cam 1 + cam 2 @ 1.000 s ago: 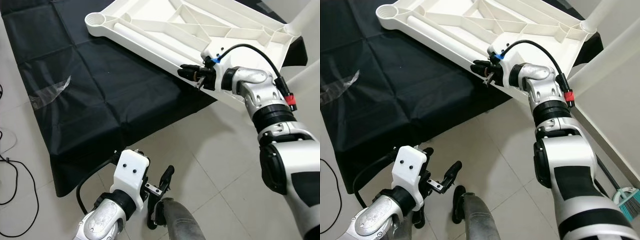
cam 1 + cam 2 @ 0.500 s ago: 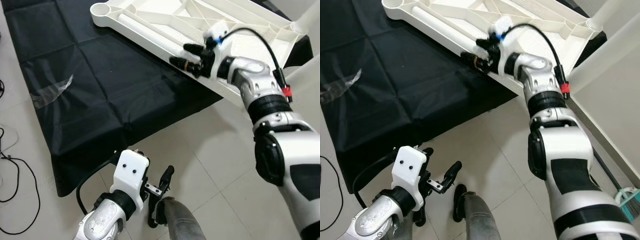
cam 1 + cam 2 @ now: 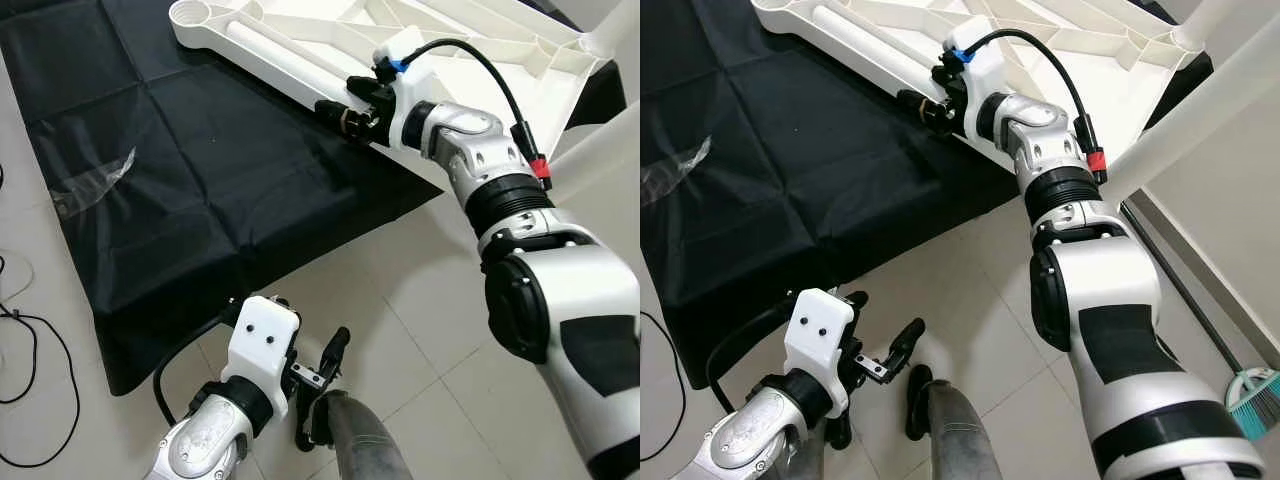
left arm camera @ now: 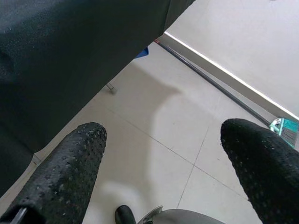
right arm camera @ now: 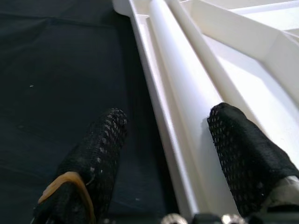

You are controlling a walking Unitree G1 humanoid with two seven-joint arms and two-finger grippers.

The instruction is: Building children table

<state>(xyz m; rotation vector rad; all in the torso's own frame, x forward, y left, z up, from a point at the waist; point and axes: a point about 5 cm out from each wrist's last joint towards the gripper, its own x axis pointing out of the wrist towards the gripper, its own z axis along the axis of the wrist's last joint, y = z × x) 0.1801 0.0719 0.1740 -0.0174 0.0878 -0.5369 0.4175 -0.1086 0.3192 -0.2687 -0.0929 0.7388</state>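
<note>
White plastic tabletop (image 3: 480, 40) lies upside down, ribbed underside up, partly on a black cloth (image 3: 190, 170) draped over a table standing on pale floor tiles (image 3: 420, 330). Moulded surface is smooth and glossy, with triangular bracing ribs and a round leg socket (image 3: 191, 13) at its far-left corner. A white cylindrical table leg (image 3: 285, 58) lies in the channel along the tabletop's near edge, long axis parallel to that edge, one end toward the socket. Right gripper (image 3: 352, 105) straddles this near edge, fingers spread wide: one dimpled black finger (image 5: 96, 154) over the cloth just beside the tabletop, the other (image 5: 243, 154) over the white underside; contact not resolvable, nothing clamped. Left gripper (image 3: 325, 385) hangs high above the tiles, at about table height, well away from the tabletop, fingers wide apart, empty. Crumpled clear film (image 3: 95, 180) rests on the cloth, left of the tabletop.
</note>
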